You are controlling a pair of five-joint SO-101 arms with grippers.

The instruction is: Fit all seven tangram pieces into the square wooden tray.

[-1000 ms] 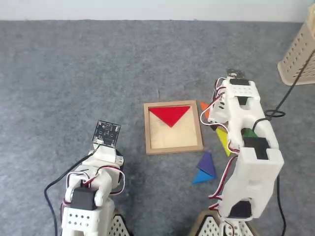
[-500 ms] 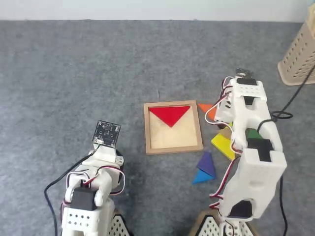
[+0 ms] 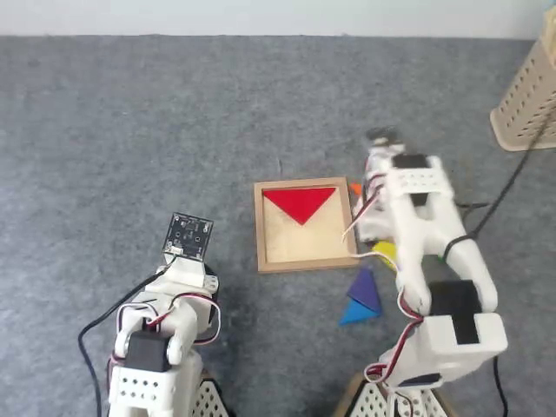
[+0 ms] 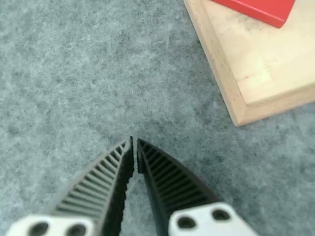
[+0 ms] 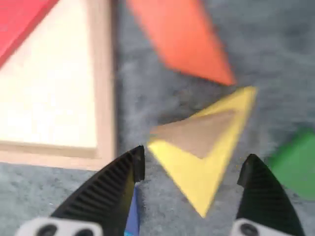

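**Left arm idle as right arm lines up on yellow piece.** At the left of the grey table (image 3: 130, 130), the left tool (image 4: 134, 142) hangs low over bare surface. Its ribbed jaws are pressed together on nothing, just off a corner of the square wooden tray (image 3: 261, 236).

The tray lies mid-table with one piece in place, the red triangle (image 3: 300, 204), set flat along the wall farthest from the arms.

To the right, the right tool (image 5: 194, 162) is down among the loose pieces with jaws spread. One jaw stands on either side of the yellow triangle (image 5: 194, 179), which lies just outside the tray's right wall. Whether either jaw touches it cannot be told. An orange piece (image 5: 182, 39) lies just beyond the yellow one and a green piece (image 5: 295, 167) beside it. A purple triangle (image 3: 366, 289) and a blue triangle (image 3: 352, 313) lie touching, nearer the arm's base.

The risk is in the squeeze: the jaws would likely meet slanted edges, which could spin the triangle or squirt it out. The jaw nearest the tray stands close to its wall, so a small drift could knock the tray and unsettle the red triangle. A wide swing could scatter the orange and green neighbours.
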